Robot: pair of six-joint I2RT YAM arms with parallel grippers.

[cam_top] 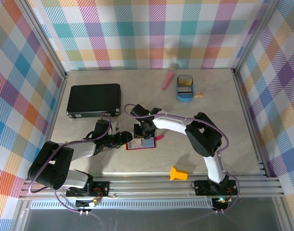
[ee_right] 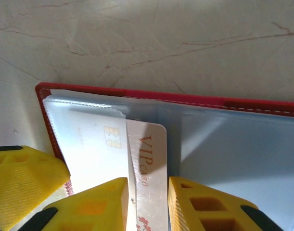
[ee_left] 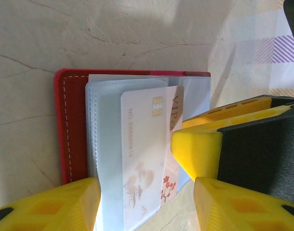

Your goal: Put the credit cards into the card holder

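The dark-red card holder point(cam_top: 137, 147) lies open on the table between both arms, its grey-blue pockets point(ee_left: 106, 144) facing up. A white credit card point(ee_left: 142, 144) with a gold chip and "VIP card" lettering sits partly under a clear pocket flap, and its bare strip point(ee_right: 149, 159) sticks out. My right gripper point(ee_right: 147, 187) point(cam_top: 146, 134) is open by a narrow gap, one finger on each side of that strip; one of its fingers point(ee_left: 195, 149) rests at the card's edge. My left gripper point(ee_left: 147, 192) point(cam_top: 129, 138) stands open, straddling the holder's near edge.
A large black flat case point(cam_top: 94, 99) lies at the back left. A blue oval tray point(cam_top: 185, 87) holding a tan card sits at the back right, beside a pink stick point(cam_top: 168, 81). An orange-yellow piece point(cam_top: 178, 173) sits near the front rail.
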